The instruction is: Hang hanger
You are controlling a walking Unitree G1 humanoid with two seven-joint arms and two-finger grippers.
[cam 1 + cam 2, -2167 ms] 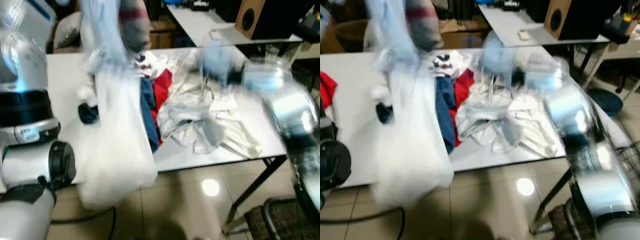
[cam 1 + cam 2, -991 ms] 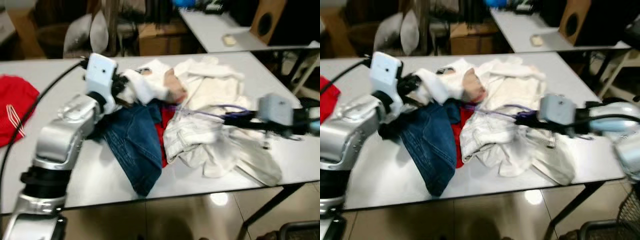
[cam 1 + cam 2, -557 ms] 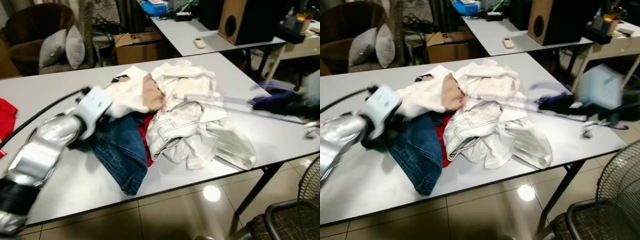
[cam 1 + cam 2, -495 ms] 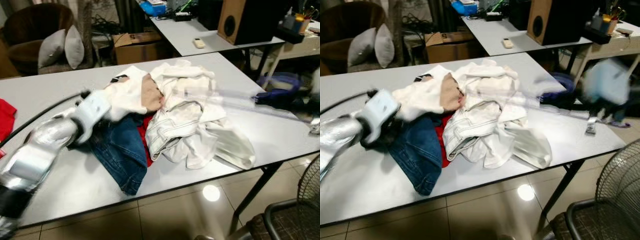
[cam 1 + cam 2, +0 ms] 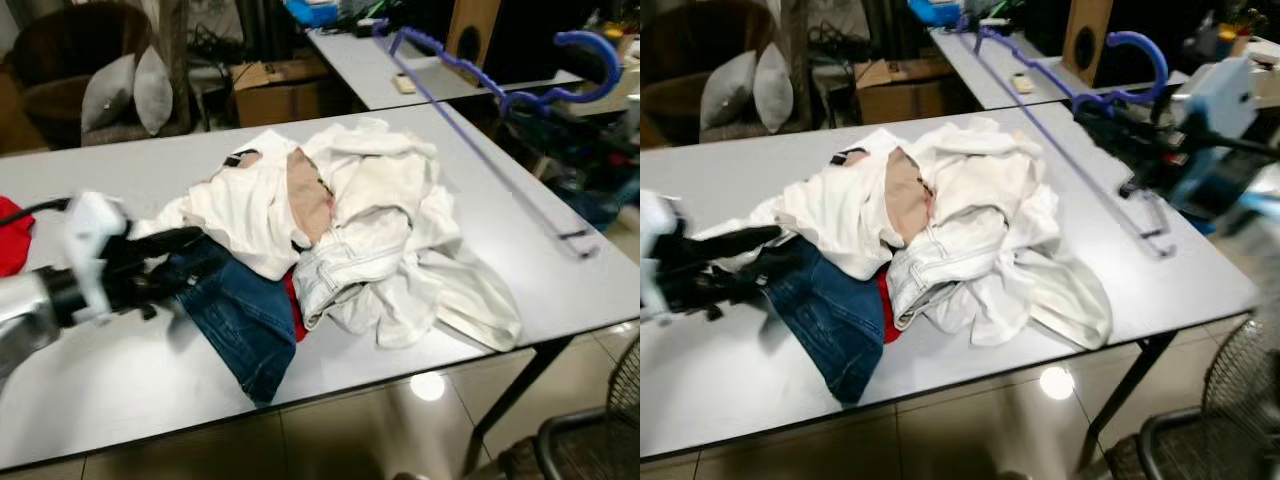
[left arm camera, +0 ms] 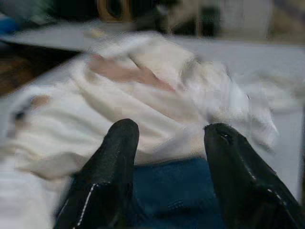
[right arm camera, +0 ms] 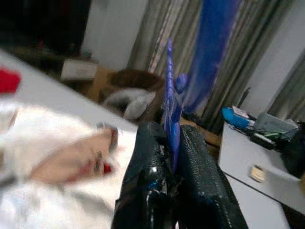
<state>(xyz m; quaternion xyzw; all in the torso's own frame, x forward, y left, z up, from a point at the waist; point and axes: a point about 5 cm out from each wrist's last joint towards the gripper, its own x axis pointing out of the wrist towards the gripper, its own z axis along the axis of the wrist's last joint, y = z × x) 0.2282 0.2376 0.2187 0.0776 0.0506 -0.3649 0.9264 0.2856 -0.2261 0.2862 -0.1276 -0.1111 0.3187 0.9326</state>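
Note:
A long purple hanger (image 5: 470, 127) hangs in the air above the right end of the white table (image 5: 120, 400), hook uppermost and tilted. My right gripper (image 5: 1102, 118) is shut on it just below the hook; the right wrist view has both black fingers (image 7: 200, 162) clamped on the purple hanger (image 7: 169, 86). My left gripper (image 5: 160, 262) lies low over the table's left side, open, pointing at the blue jeans (image 5: 240, 320). In the left wrist view its fingers (image 6: 114, 162) stand apart with nothing between them.
A heap of white clothes (image 5: 370, 210) lies mid-table over the jeans and a red garment. A red cloth (image 5: 10, 235) sits at the far left. Behind are a second table with a speaker (image 5: 470, 25), a cardboard box and an armchair. A chair (image 5: 590, 440) stands at lower right.
The right gripper has carried the hanger across at about the same height, turning it hook uppermost. The left arm has come down on the left, next to the white clothes.

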